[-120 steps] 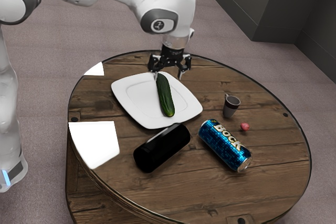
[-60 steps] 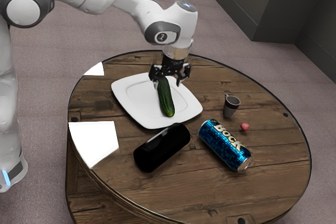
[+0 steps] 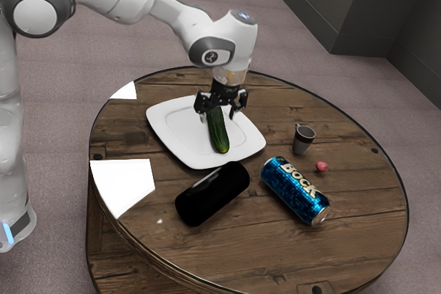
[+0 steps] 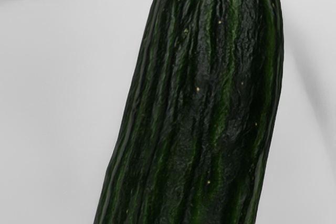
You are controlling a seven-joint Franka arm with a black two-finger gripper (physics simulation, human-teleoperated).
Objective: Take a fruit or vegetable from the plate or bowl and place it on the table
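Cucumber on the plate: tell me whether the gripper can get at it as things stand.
Yes, most likely: the gripper is over one end of the cucumber, its fingers apart and seemingly astride it. Nothing lies on top of it, and the blue Bock can is off the plate.

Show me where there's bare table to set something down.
The table has bare wood between the black cylinder, the blue can and the exterior view's lower rim, and between the pink ball and the rim at that view's right. The plate is crowded: cucumber on it, open gripper above.
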